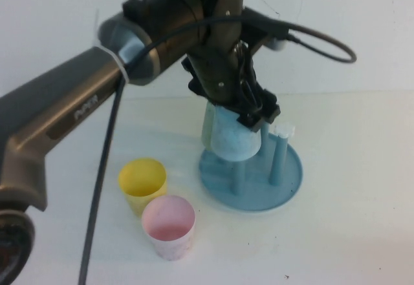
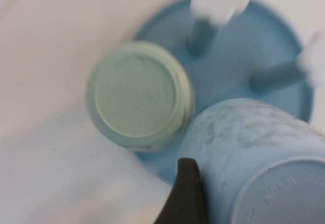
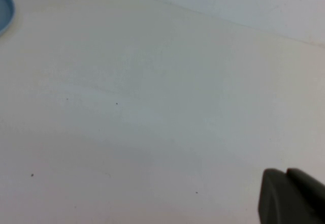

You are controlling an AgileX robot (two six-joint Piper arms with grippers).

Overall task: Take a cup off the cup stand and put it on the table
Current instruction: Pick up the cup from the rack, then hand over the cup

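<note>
Left end effector (image 1: 249, 114) clamps cup (image 1: 234, 139) above cup stand (image 1: 288, 178).

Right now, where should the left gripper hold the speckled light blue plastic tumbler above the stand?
Across its side wall, from above: the light blue tumbler is held upturned above a blue peg stand, beside a pale green cup. The left gripper already straddles it. The right gripper idles over the table.

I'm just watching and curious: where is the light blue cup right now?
In the high view the light blue cup is held upturned above the cup stand, right of centre, beside a pale green cup, with the left gripper around it.
</note>
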